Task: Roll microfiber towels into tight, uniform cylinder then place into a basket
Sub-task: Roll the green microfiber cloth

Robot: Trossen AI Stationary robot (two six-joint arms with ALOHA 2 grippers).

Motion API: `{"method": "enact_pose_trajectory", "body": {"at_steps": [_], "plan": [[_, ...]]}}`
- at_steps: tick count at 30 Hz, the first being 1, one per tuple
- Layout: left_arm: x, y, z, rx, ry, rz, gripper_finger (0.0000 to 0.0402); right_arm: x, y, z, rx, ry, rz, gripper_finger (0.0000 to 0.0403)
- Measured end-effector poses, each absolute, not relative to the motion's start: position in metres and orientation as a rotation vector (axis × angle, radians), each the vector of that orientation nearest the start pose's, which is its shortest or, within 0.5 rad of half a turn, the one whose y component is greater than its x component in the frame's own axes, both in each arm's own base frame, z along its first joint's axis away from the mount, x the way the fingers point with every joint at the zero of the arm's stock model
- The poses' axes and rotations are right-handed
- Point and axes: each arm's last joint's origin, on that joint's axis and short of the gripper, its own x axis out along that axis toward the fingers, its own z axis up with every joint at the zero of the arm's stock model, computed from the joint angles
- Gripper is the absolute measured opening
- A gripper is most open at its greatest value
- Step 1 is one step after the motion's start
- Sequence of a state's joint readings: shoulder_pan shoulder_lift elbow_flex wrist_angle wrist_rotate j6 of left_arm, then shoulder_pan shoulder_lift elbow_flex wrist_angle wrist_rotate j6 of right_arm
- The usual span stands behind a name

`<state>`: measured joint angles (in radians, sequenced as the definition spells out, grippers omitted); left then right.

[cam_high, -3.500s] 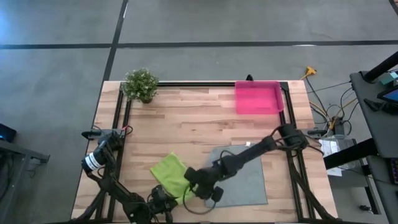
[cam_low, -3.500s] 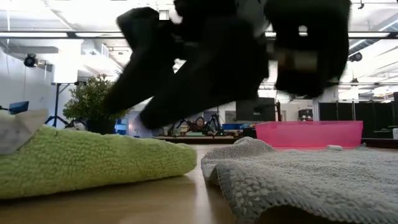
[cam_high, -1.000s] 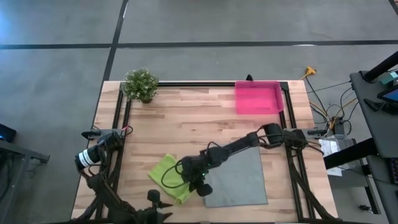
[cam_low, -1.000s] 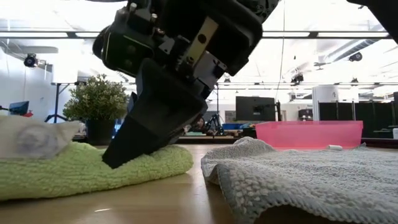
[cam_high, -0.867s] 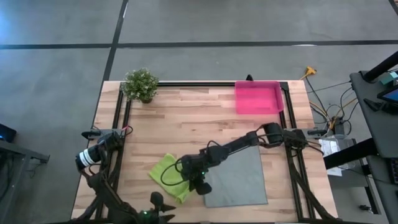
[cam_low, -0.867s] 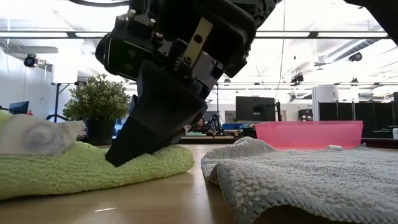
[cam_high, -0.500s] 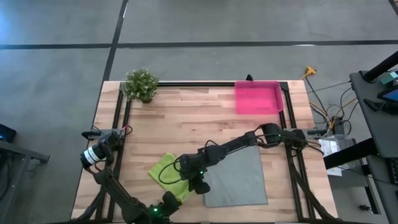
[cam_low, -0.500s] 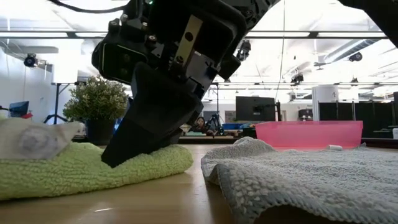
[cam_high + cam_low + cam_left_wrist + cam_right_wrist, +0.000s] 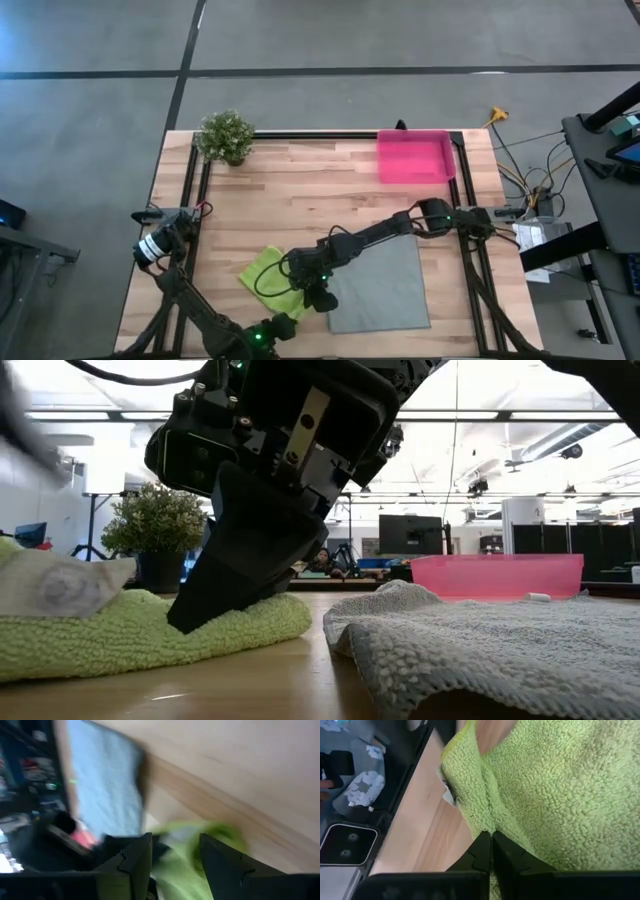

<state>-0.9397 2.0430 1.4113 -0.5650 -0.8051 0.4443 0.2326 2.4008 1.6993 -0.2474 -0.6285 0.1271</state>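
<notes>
The two robot arms are dark and chunky, the right arm (image 9: 380,236) has a black cable loop (and little green lights), with flat black fingers (image 9: 485,851).

Towels (image 9: 271,280) side by side near edge; basket (image 9: 415,157) far right.

Your high view looks straight down on the whole wooden slatted surface (image 9: 300,190). Your low view sits at surface height, facing level across it into the room, very near the folded lime green microfiber towel (image 9: 140,630). Your right wrist view presses close over that same towel, and your left wrist view faces it from farther off, so all four views share it.
</notes>
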Motion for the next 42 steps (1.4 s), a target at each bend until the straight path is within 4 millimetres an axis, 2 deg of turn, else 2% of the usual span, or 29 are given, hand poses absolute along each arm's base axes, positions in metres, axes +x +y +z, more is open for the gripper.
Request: {"method": "enact_pose_trajectory", "body": {"at_steps": [3, 6, 10, 16, 21, 30, 37, 42], "plan": [[0.263, -0.322, 0.167, 1.357, 0.665, -0.304, 0.0148, 0.477, 0.128, 0.095, 0.309, 1.011, 0.726, 0.0009], [0.267, -0.324, 0.165, 1.348, 0.648, -0.342, 0.0148, 0.477, 0.127, 0.095, 0.308, 1.011, 0.718, 0.0009], [0.271, -0.323, 0.148, 1.350, 0.687, -0.381, 0.0148, 0.478, 0.126, 0.095, 0.307, 1.010, 0.712, 0.0009], [0.286, -0.310, 0.128, 1.347, 0.758, -0.253, 0.0148, 0.478, 0.126, 0.095, 0.304, 1.005, 0.711, 0.0009], [0.285, -0.301, 0.127, 1.231, 0.806, -0.139, 0.0148, 0.477, 0.126, 0.093, 0.303, 1.016, 0.708, 0.0009], [0.273, -0.299, 0.125, 0.875, 0.836, 0.052, 0.0148, 0.476, 0.126, 0.092, 0.296, 1.017, 0.709, 0.0009], [0.266, -0.304, 0.122, 0.640, 0.858, 0.090, 0.0148, 0.476, 0.124, 0.092, 0.291, 1.018, 0.709, 0.0009], [0.262, -0.306, 0.120, 0.547, 0.855, 0.118, 0.0148, 0.476, 0.124, 0.092, 0.286, 1.016, 0.712, 0.0009]]}}
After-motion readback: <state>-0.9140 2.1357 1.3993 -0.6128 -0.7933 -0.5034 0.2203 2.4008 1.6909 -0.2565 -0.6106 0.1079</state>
